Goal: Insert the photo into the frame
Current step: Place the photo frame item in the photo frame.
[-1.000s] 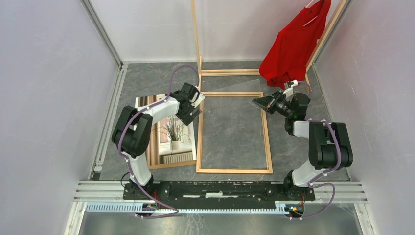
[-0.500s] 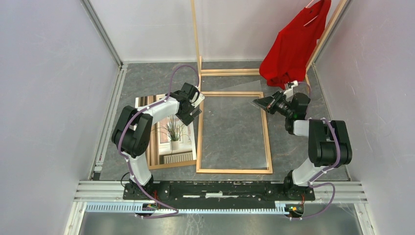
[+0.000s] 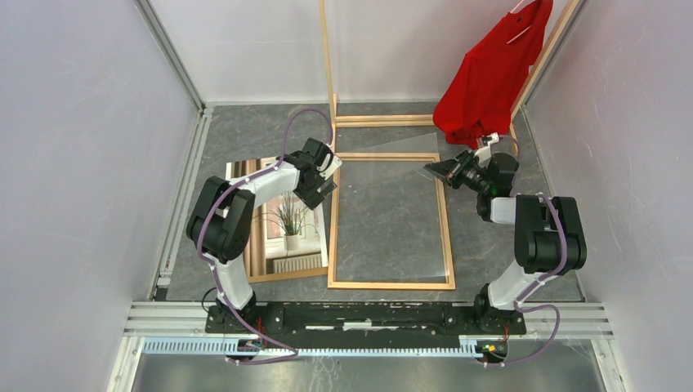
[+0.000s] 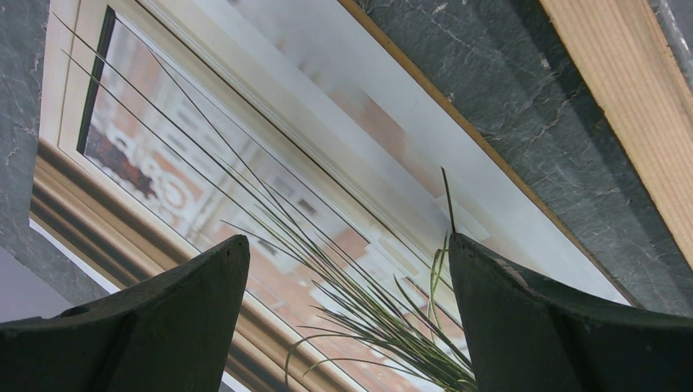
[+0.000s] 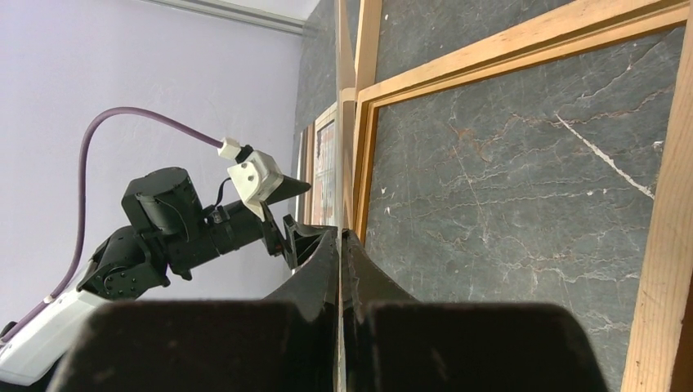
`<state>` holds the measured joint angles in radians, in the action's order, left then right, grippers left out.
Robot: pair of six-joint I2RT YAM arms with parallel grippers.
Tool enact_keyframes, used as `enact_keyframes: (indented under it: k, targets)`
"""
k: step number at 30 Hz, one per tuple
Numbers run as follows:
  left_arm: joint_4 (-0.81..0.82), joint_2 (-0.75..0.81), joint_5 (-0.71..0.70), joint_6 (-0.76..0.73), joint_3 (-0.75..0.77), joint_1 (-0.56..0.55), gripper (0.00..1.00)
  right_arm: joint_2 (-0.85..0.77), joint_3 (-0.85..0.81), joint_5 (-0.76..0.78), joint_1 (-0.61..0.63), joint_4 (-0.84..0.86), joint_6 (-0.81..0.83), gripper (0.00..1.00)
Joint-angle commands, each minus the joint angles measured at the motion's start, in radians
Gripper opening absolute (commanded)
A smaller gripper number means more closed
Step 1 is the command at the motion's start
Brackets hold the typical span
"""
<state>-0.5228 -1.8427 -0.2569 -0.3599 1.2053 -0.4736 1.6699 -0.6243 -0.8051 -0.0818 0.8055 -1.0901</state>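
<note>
Only the right arm has shifted since the earlier view, and barely. Its elbow sits a little more inward and the right gripper [image 3: 431, 170] has edged toward the far right corner of the large rectangular frame of thin orange-brown wooden strips [image 3: 392, 285]; the left arm looks unchanged. The right gripper is clamped on what we take to be a thin clear rectangular sheet [image 3: 384, 175], tilted up over the frame's opening. The left gripper [image 3: 317, 193] hangs with its jaws apart over the large rectangular photo of a window with a spiky potted plant [image 3: 288, 224]. That photo lies face up on the grey marbled surface [image 3: 245, 135] just left of the frame, not yet in it. We judge the step in hand to be lowering the sheet into the frame while the left arm waits. To do it well, we would keep the left gripper still and ease the sheet down with the right, lined up with the frame's edges. The right gripper should not twist, since a sheet held at one corner will likely flex, and should avoid the red shirt [image 3: 490, 73] hanging just behind it. The top view gives us the layout, but the sheet is only a faint sheen there. The right wrist view shows the fingertips [image 5: 323, 253] pressed together on a hairline edge. The left wrist view shows the wide gap between the fingers [image 4: 196, 278], the print beneath them, and a thin brown line along its edge that may be a panel underneath.
</note>
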Motion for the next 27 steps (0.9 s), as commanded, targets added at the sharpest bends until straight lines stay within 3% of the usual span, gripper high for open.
enact_keyframes:
  k: [1,19,27]
  targets:
    - [0.027,-0.009,0.005,0.026,-0.013,-0.007,0.97,0.017,-0.038,-0.008,-0.006,0.031,0.026,0.0]
    - [0.02,-0.025,0.014,0.032,-0.001,-0.01,0.97,0.039,-0.033,-0.043,-0.038,-0.003,0.055,0.0]
    - [0.043,-0.027,0.075,0.064,-0.009,-0.028,0.97,0.08,0.02,-0.063,-0.036,0.156,-0.113,0.0]
